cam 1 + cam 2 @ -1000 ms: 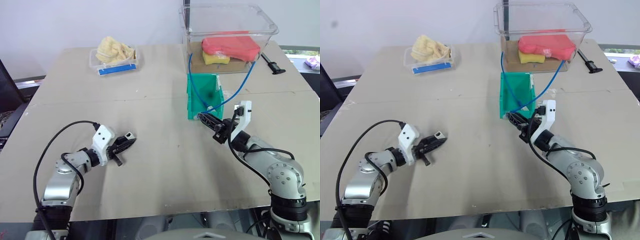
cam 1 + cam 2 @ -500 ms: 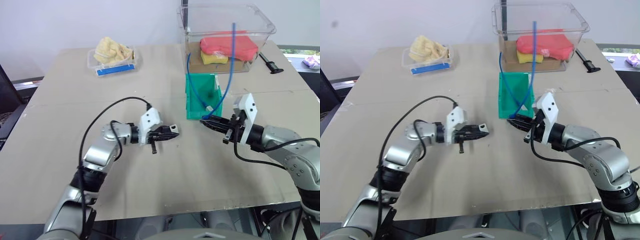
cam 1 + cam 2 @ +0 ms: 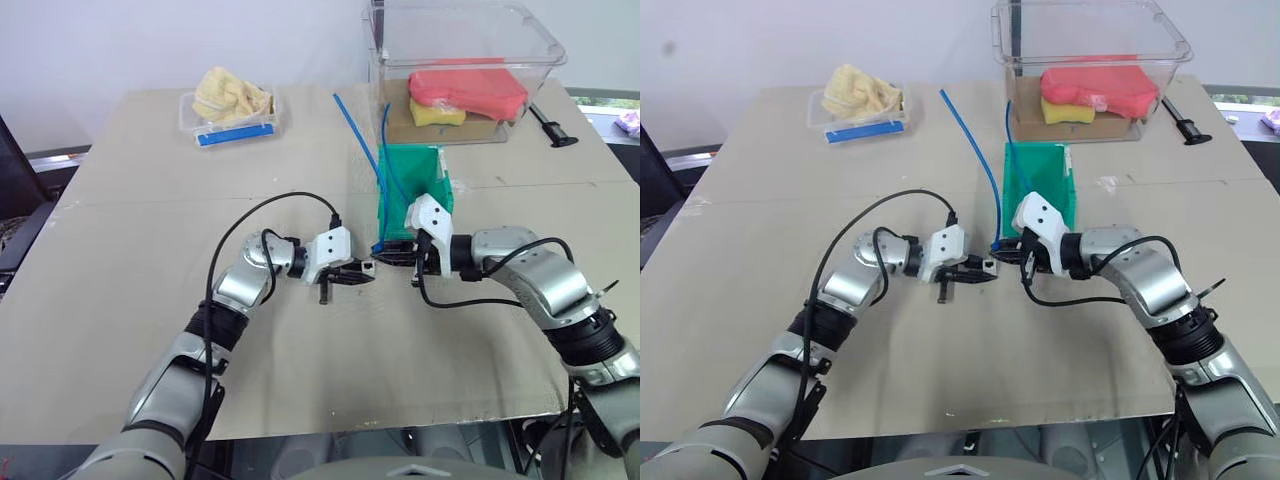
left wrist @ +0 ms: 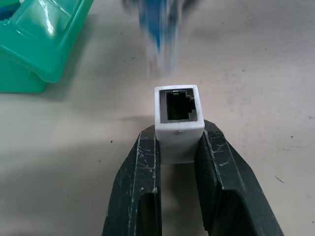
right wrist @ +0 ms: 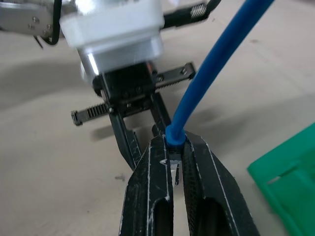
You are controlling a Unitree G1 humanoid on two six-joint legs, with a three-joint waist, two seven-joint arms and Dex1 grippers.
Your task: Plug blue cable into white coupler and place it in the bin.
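My left gripper (image 4: 178, 136) is shut on the white coupler (image 4: 178, 122), whose dark socket faces away from the wrist. My right gripper (image 5: 176, 143) is shut on the plug end of the blue cable (image 5: 216, 54). In the head views the two grippers meet tip to tip at the table's middle, the left gripper (image 3: 358, 273) and the coupler (image 3: 368, 268) a small gap from the right gripper (image 3: 388, 256). The blue cable (image 3: 973, 145) rises from there and leans back to the left. The green bin (image 3: 430, 180) stands just behind the right gripper.
A large clear tub (image 3: 465, 45) with red and yellow sponges stands behind the bin. A second blue cord (image 3: 388, 165) hangs from it into the bin. A small clear tray (image 3: 200, 122) with a yellow cloth sits far left. A black tool (image 3: 548, 127) lies far right.
The left gripper has swung right with the coupler, and the right gripper has rolled and come left to face it. The cable's free length tipped from upright to leaning left.
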